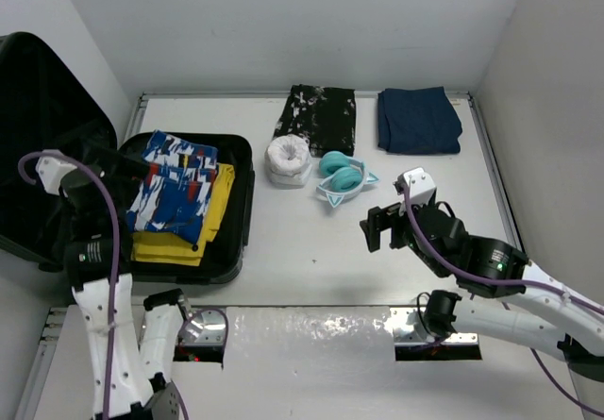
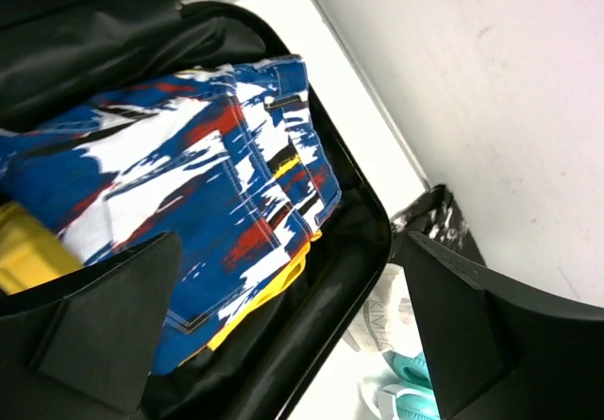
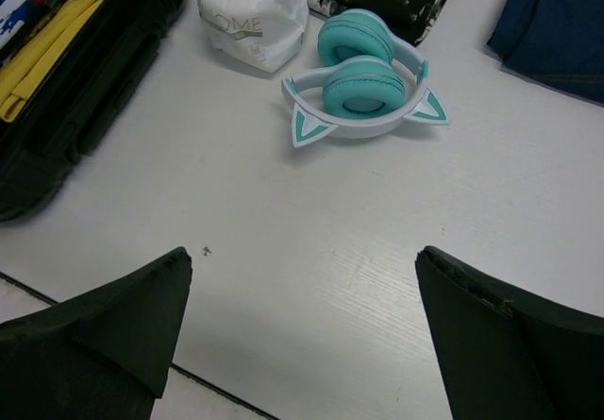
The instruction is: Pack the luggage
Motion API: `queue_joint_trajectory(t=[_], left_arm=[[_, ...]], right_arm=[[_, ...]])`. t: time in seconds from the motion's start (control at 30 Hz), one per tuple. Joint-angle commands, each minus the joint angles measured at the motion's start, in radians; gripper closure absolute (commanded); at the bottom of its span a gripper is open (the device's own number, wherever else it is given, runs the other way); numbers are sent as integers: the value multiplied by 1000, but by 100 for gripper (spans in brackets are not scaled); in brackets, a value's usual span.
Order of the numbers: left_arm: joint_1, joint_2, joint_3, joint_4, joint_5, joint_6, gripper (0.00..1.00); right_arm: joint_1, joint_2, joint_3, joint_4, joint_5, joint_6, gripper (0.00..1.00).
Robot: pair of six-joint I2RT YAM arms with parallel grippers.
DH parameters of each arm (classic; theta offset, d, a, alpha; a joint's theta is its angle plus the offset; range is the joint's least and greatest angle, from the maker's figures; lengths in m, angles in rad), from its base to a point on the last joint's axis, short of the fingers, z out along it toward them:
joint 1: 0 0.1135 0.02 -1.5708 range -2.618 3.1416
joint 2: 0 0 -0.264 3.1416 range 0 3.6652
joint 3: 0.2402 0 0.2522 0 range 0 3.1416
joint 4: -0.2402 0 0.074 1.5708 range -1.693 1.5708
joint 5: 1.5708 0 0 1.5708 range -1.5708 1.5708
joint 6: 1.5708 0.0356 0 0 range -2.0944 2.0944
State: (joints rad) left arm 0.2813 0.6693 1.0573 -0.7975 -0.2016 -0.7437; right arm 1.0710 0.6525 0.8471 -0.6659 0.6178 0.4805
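The luggage lies open at the table's left, its lid raised against the left wall. In its black-lined shell a blue, white and red patterned garment rests on a folded yellow one. My left gripper hovers open over that pile with nothing between its fingers; in the left wrist view the gripper frames the patterned garment. To the right of centre my right gripper stands open above bare table, empty.
Beyond the right gripper lie teal cat-ear headphones and a white pouch. At the back lie a black-and-white patterned garment and a folded navy garment. White walls close in the table.
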Motion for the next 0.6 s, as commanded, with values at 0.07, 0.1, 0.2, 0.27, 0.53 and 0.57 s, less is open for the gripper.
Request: queue_joint_trajectory(t=[0.07, 0.1, 0.2, 0.27, 0.53, 0.57], left_arm=[[1, 180, -66, 107, 128, 17, 2], [1, 226, -97, 106, 149, 6, 4], [1, 269, -287, 165, 151, -60, 5], [-1, 271, -440, 223, 175, -91, 7], [-5, 334, -580, 392, 265, -106, 14], [-5, 357, -579, 409, 283, -99, 13]], right_arm=[[3, 25, 44, 17, 31, -22, 1], [3, 27, 38, 22, 40, -23, 1], [1, 39, 30, 25, 49, -16, 1], [1, 62, 32, 20, 48, -17, 1], [-238, 225, -15, 110, -359, -33, 1], [-317, 260, -54, 139, -410, -34, 1]])
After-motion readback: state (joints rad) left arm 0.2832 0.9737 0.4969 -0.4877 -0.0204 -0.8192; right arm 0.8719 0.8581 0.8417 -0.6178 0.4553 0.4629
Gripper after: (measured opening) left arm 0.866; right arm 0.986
